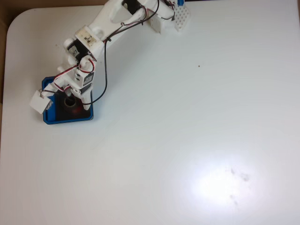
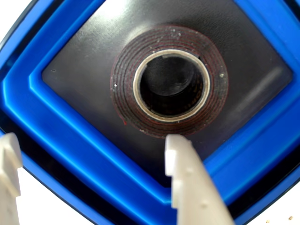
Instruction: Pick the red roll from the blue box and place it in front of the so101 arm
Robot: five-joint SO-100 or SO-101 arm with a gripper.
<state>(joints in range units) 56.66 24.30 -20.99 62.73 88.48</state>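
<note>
Claw [image 2: 91, 159]: your fingers stand apart, gripping nothing.
Red roll [image 2: 215, 82]: lies flat just ahead of your claw.
Blue box [image 2: 79, 150]: sits under your claw.

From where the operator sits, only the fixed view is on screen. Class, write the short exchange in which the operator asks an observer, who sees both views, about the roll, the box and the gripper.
Operator: The arm covers much of the box here. How does the roll lie?
Observer: In the wrist view the red roll lies flat on the dark floor of the blue box, with its hole facing up.
Operator: Is the gripper open?
Observer: Yes. The gripper is open, with its fingers wide apart and one fingertip at the roll's near edge.
</note>
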